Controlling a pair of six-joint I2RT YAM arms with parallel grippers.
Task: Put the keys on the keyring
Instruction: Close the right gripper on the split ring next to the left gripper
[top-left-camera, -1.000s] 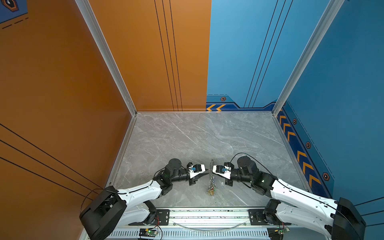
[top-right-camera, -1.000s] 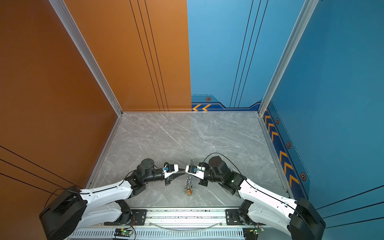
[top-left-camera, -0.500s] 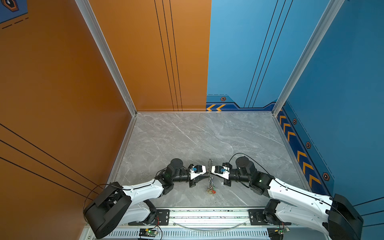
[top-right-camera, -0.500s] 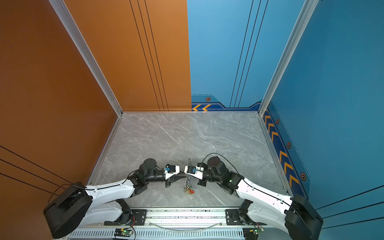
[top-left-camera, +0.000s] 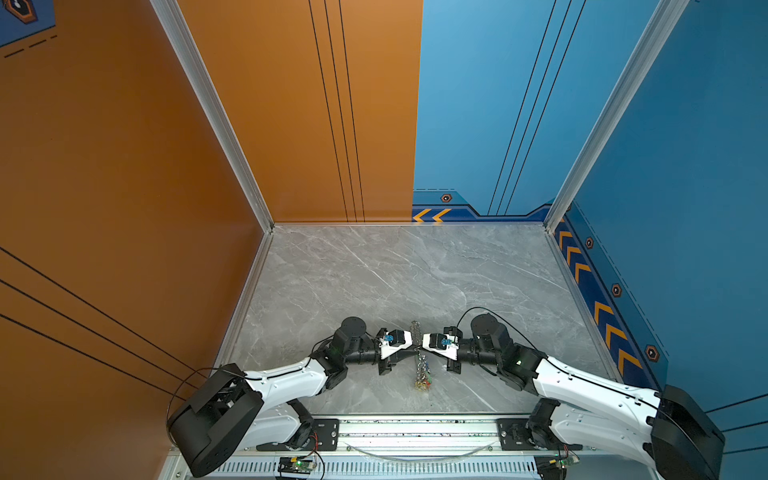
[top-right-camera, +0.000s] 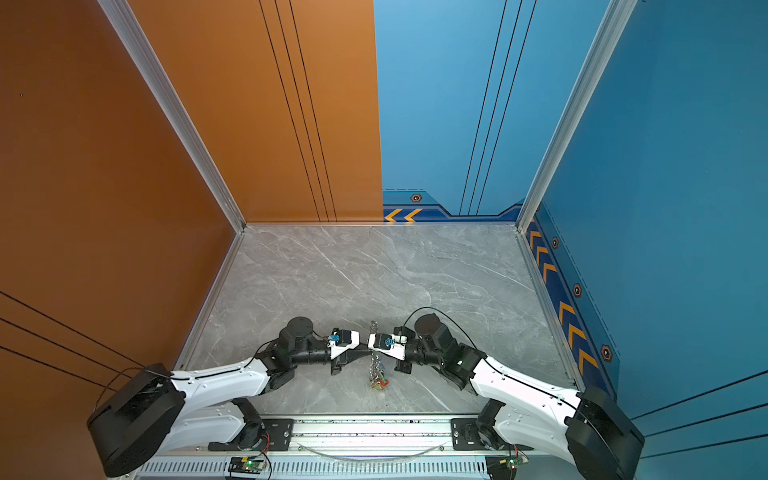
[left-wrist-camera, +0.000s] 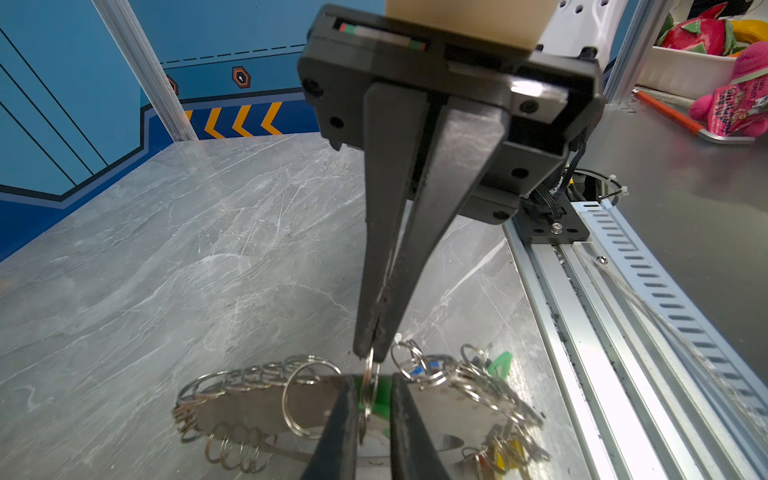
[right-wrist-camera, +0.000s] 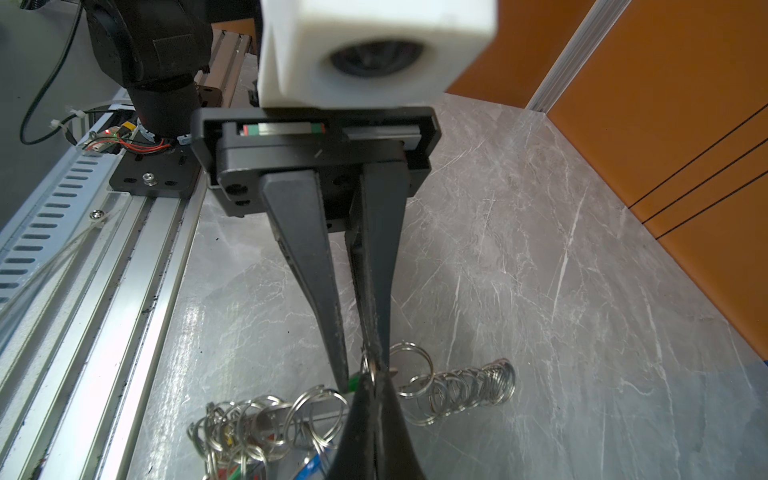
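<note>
While one keyring (top-left-camera: 419, 368) is held up above the table (top-left-camera: 374, 270), near and central, running near to far, two arms work over it. Five keys (left-wrist-camera: 500, 365) show by their tags: two green, one blue, one yellow, one red. Most bunch toward the keyring's near end among its many small silver loops. One green key (left-wrist-camera: 376, 405) sits at the keyring's middle.

The left arm (top-left-camera: 286, 382) and right arm (top-left-camera: 582, 386) both reach low from the near rail (top-left-camera: 415, 432), forearms almost level, pointing inward at each other. The left gripper (left-wrist-camera: 371, 379) points in from the left and the right gripper (left-wrist-camera: 368, 349) from the right, tips meeting over the keyring's middle.

The right gripper's jaws are pressed together on one small ring (left-wrist-camera: 367, 390) standing on edge. The left gripper's jaws stand slightly apart, with that ring and the green key between them; whether they press on either I cannot tell.
</note>
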